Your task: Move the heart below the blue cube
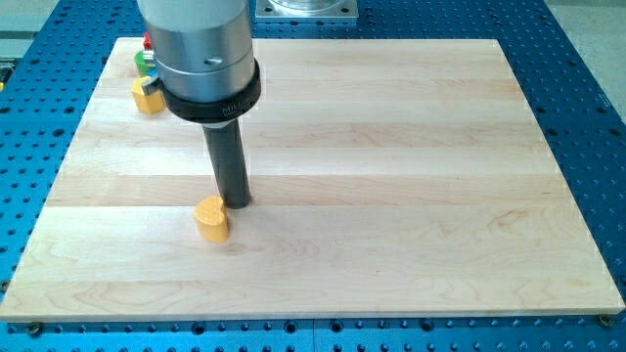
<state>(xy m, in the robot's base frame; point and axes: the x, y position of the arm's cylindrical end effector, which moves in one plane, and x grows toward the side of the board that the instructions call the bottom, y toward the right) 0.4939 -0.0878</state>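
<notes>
A yellow heart block (211, 218) lies on the wooden board (391, 176) at the view's lower left. My tip (236, 202) stands just to the upper right of the heart, touching or nearly touching it. Only a bit of a blue block shows at the arm's left edge; the arm's grey body (201, 49) hides part of the board's top left corner. A second yellow block (148, 96), a green block (144, 63) and a red block (148, 42) peek out at the arm's left edge, their shapes partly hidden.
The board sits on a blue perforated table (587, 117). A metal mount (305, 8) shows at the view's top edge.
</notes>
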